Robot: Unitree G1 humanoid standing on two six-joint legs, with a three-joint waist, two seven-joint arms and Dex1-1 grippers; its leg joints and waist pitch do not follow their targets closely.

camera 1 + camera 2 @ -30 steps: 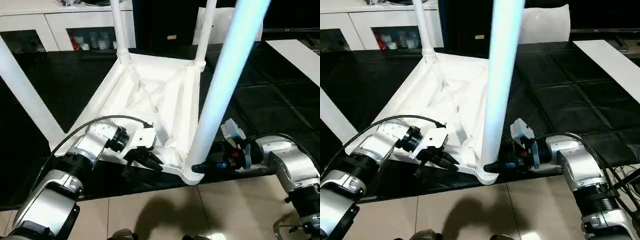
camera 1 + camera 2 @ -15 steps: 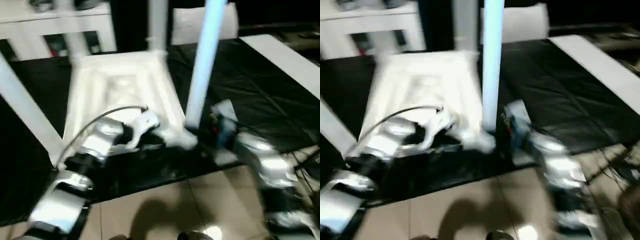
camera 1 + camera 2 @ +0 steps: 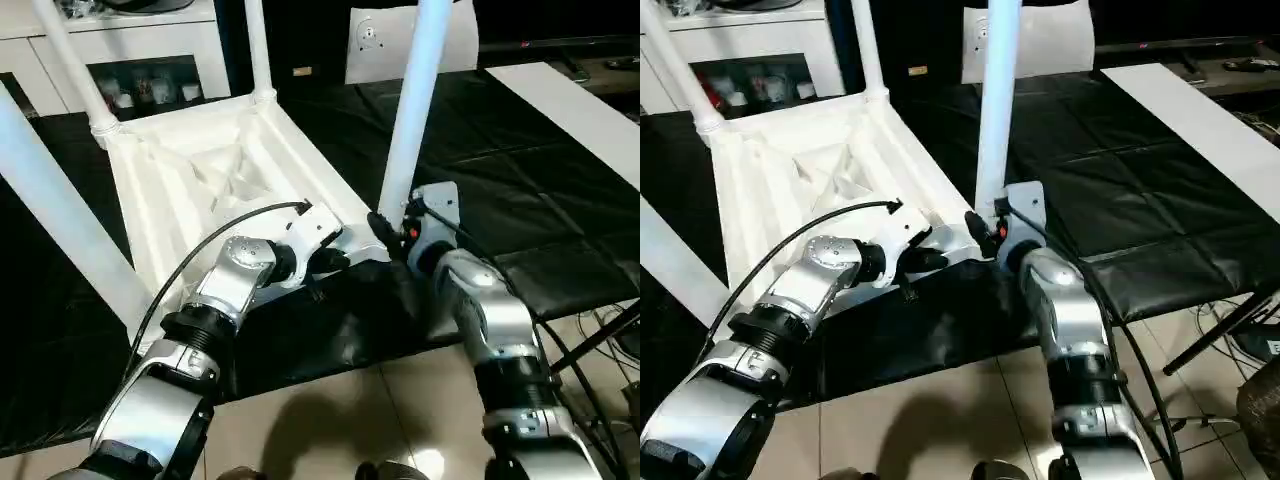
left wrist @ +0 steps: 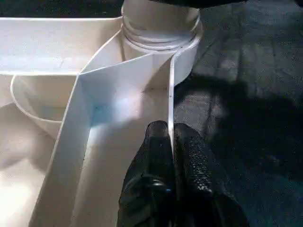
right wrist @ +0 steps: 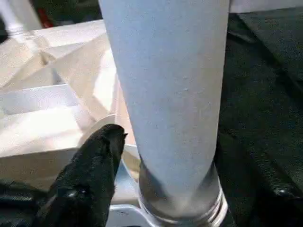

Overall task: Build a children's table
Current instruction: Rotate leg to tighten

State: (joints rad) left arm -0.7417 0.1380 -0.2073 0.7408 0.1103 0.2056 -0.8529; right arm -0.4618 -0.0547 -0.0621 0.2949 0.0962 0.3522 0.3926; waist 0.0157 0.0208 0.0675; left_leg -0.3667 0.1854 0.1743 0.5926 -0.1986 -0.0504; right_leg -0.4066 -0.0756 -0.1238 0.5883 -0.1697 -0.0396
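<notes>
Children's table [image 3: 215,175]: white plastic, lying upside down on a black mat [image 3: 480,180] on a raised table, ribbed underside facing up, legs standing upward from its corner sockets.
Near leg [image 3: 412,110]: upright in the corner socket [image 4: 158,33] closest to the robot, between the two pincers.
Other legs: two rise from the far corners [image 3: 258,45]; one slants across the left side [image 3: 55,205].
Left pincer [image 4: 171,149]: closed, its two black fingers pinching the thin edge wall of the table's underside just short of the near socket.
Right pincer [image 5: 156,156]: at the base of the near leg; one black finger [image 5: 92,172] lies beside the leg; the pincer is not gripping the leg.
Background: white cabinet [image 3: 130,55] with glass doors behind the table; flat white board [image 3: 565,105] lying to the right on the mat.
Floor [image 3: 330,420]: pale tiles in front of the mat.
</notes>
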